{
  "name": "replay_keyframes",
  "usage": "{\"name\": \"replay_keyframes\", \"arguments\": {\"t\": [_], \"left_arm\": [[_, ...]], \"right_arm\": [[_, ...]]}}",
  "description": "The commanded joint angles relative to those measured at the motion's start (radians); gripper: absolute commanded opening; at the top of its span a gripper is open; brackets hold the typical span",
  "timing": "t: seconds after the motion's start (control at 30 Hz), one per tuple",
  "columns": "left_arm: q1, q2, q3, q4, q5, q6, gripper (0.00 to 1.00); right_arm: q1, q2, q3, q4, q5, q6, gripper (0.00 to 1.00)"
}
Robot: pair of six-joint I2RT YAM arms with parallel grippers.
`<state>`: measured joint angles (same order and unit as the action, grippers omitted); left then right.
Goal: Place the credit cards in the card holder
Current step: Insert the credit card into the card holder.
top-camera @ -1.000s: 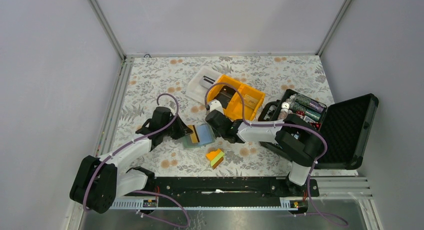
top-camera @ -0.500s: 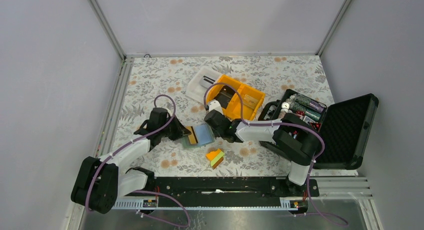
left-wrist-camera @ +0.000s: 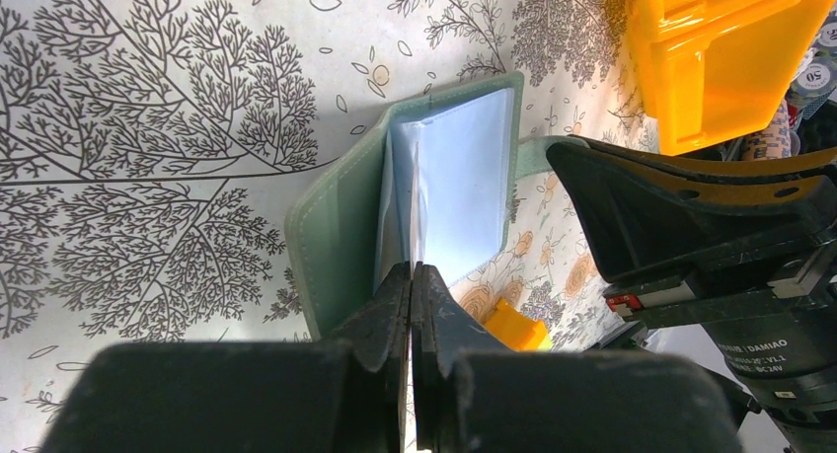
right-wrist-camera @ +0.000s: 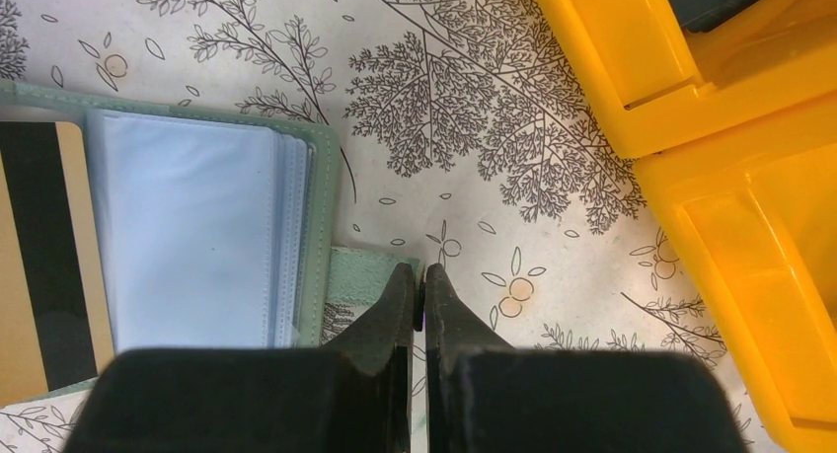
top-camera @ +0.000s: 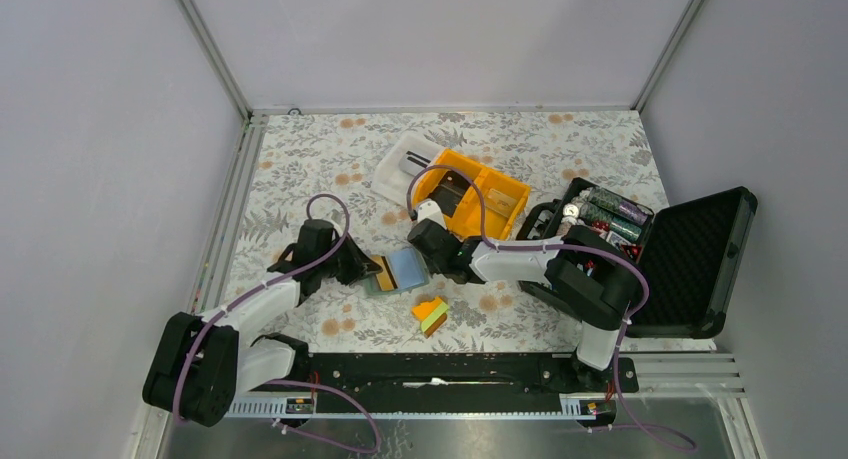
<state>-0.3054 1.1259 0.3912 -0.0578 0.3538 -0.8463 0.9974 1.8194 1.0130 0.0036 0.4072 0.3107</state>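
Note:
The grey-green card holder (top-camera: 400,271) lies open on the floral mat, its light-blue clear pockets (right-wrist-camera: 188,226) facing up. A tan credit card with a black stripe (right-wrist-camera: 39,265) sits at its left side; in the left wrist view this card (left-wrist-camera: 415,206) shows edge-on, standing in the pockets. My left gripper (left-wrist-camera: 411,270) is shut on that card's near edge. My right gripper (right-wrist-camera: 421,270) is shut on the holder's pale green closure tab (right-wrist-camera: 360,270). A white card with a black stripe (top-camera: 410,161) lies in a clear tray at the back.
A yellow two-compartment bin (top-camera: 470,201) stands just behind the right gripper, with dark and tan flat things inside. An orange-yellow-green wedge block (top-camera: 431,315) lies in front of the holder. An open black foam-lined case (top-camera: 690,259) with poker chips (top-camera: 610,214) fills the right side.
The left arm's wrist has drifted slightly left and nearer, and the tan card has shifted a little with it. The right arm and the holder have hardly moved.

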Motion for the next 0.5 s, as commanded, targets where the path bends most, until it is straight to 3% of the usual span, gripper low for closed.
{"name": "replay_keyframes", "arguments": {"t": [0.0, 0.47], "left_arm": [[0.008, -0.003, -0.019, 0.047, 0.003, -0.021, 0.0], [0.014, 0.051, -0.04, 0.147, 0.043, -0.004, 0.0]], "right_arm": [[0.01, 0.009, 0.033, -0.035, 0.044, 0.011, 0.0], [0.013, 0.019, 0.043, -0.05, 0.044, 0.013, 0.0]]}}
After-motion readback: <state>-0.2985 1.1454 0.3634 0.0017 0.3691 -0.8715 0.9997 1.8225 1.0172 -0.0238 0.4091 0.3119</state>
